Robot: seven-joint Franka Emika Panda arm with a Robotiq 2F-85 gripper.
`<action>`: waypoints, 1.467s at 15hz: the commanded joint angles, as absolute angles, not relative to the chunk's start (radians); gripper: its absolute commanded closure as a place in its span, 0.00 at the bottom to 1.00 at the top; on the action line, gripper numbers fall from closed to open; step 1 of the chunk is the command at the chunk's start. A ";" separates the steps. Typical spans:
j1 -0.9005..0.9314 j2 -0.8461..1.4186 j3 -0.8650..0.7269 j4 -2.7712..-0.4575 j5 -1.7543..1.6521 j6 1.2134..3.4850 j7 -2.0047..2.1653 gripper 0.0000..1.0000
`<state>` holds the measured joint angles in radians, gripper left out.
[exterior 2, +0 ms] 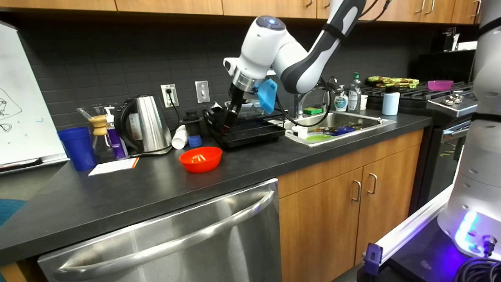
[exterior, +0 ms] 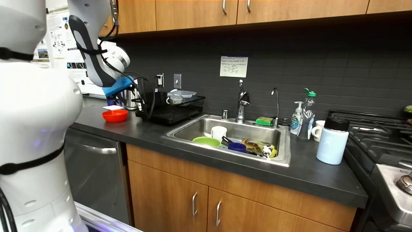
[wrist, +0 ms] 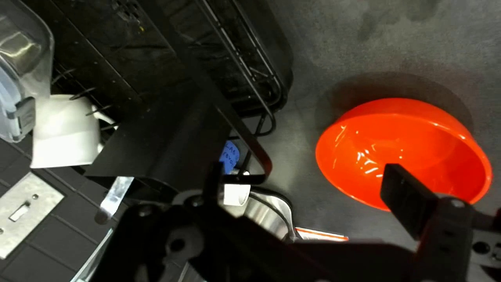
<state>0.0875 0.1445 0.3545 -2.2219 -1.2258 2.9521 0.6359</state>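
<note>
My gripper (wrist: pixel 305 180) is open, its fingers wide apart with nothing held between them. In an exterior view the gripper (exterior 2: pixel 227 127) points down at the near end of the black dish rack (exterior 2: pixel 250 135). A red-orange bowl (wrist: pixel 403 145) sits upright on the counter beside the rack; in the wrist view one finger (wrist: pixel 407 199) overlaps its rim, apparently above it. The other finger appears beside the rack's dark utensil holder (wrist: pixel 156 137); whether they touch I cannot tell. A white mug (wrist: pixel 66 131) and a clear container (wrist: pixel 23 58) lie in the rack.
A steel kettle (exterior 2: pixel 150 123), a white cup on its side (exterior 2: pixel 180 137), a blue cup (exterior 2: pixel 77 149) and a paper (exterior 2: pixel 113 166) stand or lie near the bowl. The sink (exterior: pixel 283 154) holds dishes, with a faucet (exterior: pixel 241 103) behind. A cable (exterior 2: pixel 301 121) hangs from the wrist.
</note>
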 commanded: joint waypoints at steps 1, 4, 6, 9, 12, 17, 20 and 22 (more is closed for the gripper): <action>0.047 0.049 0.373 -2.329 -1.036 2.986 0.484 0.00; 0.043 0.009 0.383 -2.374 -0.857 3.005 0.360 0.00; 0.042 -0.035 0.369 -2.381 -0.792 3.080 0.369 0.00; 0.056 0.003 0.366 -2.347 -0.751 3.093 0.376 0.00; 0.056 -0.006 0.366 -2.348 -0.739 3.095 0.369 0.00; 0.058 0.008 0.367 -2.348 -0.739 3.095 0.369 0.00; 0.059 0.013 0.366 -2.337 -0.754 3.106 0.391 0.00; 0.057 0.008 0.360 -2.307 -0.815 3.114 0.448 0.00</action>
